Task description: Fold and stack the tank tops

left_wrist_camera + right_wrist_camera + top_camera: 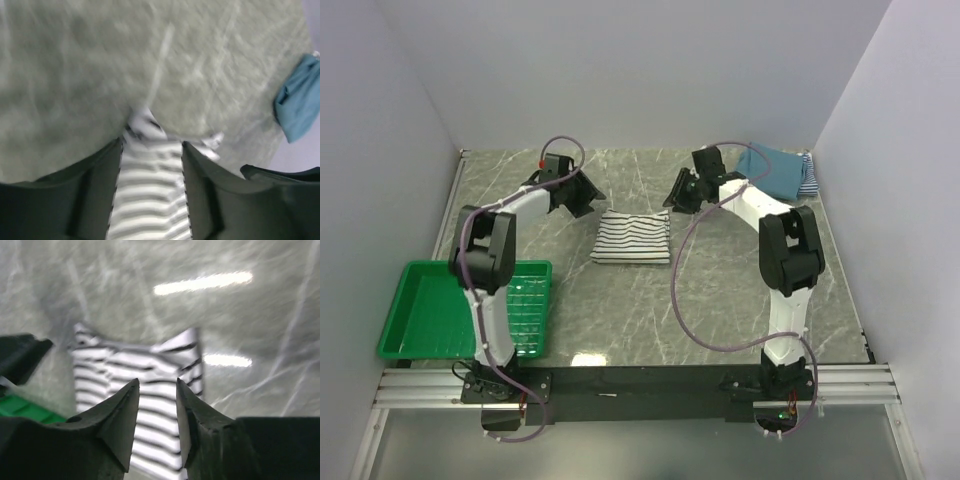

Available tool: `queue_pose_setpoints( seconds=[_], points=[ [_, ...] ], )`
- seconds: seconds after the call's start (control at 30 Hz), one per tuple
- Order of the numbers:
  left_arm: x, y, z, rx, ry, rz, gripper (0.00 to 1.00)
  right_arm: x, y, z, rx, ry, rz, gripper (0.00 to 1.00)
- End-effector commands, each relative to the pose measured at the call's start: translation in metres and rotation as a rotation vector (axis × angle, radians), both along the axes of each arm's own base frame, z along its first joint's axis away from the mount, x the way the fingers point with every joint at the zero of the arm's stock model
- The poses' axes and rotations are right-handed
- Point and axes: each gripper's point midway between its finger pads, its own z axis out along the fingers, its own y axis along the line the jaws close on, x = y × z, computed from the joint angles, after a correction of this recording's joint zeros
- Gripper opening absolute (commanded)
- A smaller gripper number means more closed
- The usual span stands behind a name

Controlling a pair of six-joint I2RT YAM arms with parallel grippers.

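your grey marbled tabletop (620,320) fills the top view, with the green basket (430,300) at its near left corner. the black-and-white striped tank top (632,237) lies folded flat at centre. the teal tank top (775,170) sits in the far right corner, and the navy-striped tank top (809,175) peeks out at its right edge. your left hand (152,145) hangs just left of the fold, fingers wide apart, gripping nothing. your right hand (157,382) is on the other side, its gap narrower, also empty. only the right wrist view catches a green sliver of basket, and only the left wrist view catches the teal.

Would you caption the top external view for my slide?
Left gripper and right gripper flank the folded black-and-white striped tank top.
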Motion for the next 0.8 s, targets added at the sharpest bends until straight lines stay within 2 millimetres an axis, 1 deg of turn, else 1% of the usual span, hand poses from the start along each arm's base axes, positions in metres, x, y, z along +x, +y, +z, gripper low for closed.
queue_pose_setpoints(
  seconds=[0.0,0.03,0.07,0.1,0.13,0.17,0.2,0.23,0.27,0.3,0.33,0.37,0.4,0.43,0.47,0.5,0.53,0.57,0.6,0.7,0.73,0.77],
  points=[
    [0.051,-0.003,0.051,-0.081,-0.182,-0.084,0.60,0.029,-0.011,0.014,0.019,-0.065,-0.009,0.44],
    [0.054,0.000,0.055,-0.066,-0.194,-0.081,0.65,0.030,-0.014,0.015,0.016,-0.074,-0.013,0.45],
    [0.052,0.004,0.059,-0.041,-0.184,-0.075,0.65,0.027,-0.018,0.020,0.007,-0.082,-0.016,0.46],
    [0.050,0.009,0.061,-0.015,-0.192,-0.065,0.66,0.025,-0.025,0.020,-0.031,-0.096,-0.027,0.47],
    [0.044,0.011,0.078,-0.015,-0.217,-0.055,0.65,0.022,-0.027,0.023,-0.038,-0.104,-0.027,0.48],
    [0.038,0.015,0.079,0.006,-0.212,-0.029,0.64,0.009,-0.030,0.022,-0.042,-0.098,-0.023,0.50],
    [0.022,0.017,0.064,0.023,-0.153,-0.020,0.62,0.002,-0.030,0.022,-0.037,-0.095,-0.013,0.51],
    [0.011,0.018,0.073,0.035,-0.152,-0.008,0.59,-0.004,-0.029,0.022,-0.026,-0.104,-0.005,0.52],
    [0.003,0.023,0.069,0.073,-0.139,0.020,0.52,-0.021,-0.032,0.015,-0.021,-0.087,0.003,0.53],
    [-0.014,0.022,0.054,0.092,-0.099,0.013,0.48,-0.031,-0.029,0.013,0.006,-0.076,0.021,0.55],
    [-0.031,0.010,0.064,0.101,-0.112,-0.009,0.38,-0.035,-0.027,0.013,0.025,-0.095,0.031,0.56],
    [-0.042,0.004,0.062,0.116,-0.107,-0.018,0.31,-0.053,-0.028,0.004,0.031,-0.074,0.040,0.57],
    [-0.056,0.002,0.049,0.150,-0.087,-0.024,0.24,-0.060,-0.028,0.001,0.037,-0.069,0.042,0.57],
    [-0.074,-0.016,0.055,0.157,-0.101,-0.066,0.16,-0.064,-0.026,0.000,0.049,-0.082,0.049,0.59],
    [-0.084,-0.023,0.053,0.167,-0.099,-0.086,0.13,-0.075,-0.028,-0.007,0.053,-0.065,0.051,0.59],
    [-0.096,-0.029,0.044,0.176,-0.082,-0.114,0.10,-0.080,-0.028,-0.010,0.059,-0.059,0.053,0.59],
    [-0.107,-0.041,0.043,0.173,-0.086,-0.148,0.04,-0.080,-0.027,-0.008,0.071,-0.073,0.053,0.59],
    [-0.112,-0.044,0.036,0.172,-0.079,-0.159,0.01,-0.088,-0.026,-0.012,0.077,-0.062,0.059,0.59],
    [-0.119,-0.052,0.033,0.170,-0.080,-0.183,0.01,-0.089,-0.026,-0.012,0.082,-0.062,0.053,0.59],
    [-0.126,-0.066,0.020,0.153,-0.066,-0.239,0.01,-0.094,-0.023,-0.018,0.079,-0.053,0.050,0.59],
    [-0.127,-0.069,0.010,0.155,-0.050,-0.253,0.00,-0.095,-0.022,-0.022,0.078,-0.044,0.049,0.59],
    [-0.123,-0.072,0.009,0.152,-0.060,-0.254,0.01,-0.095,-0.022,-0.027,0.077,-0.034,0.047,0.59]
  ],
)
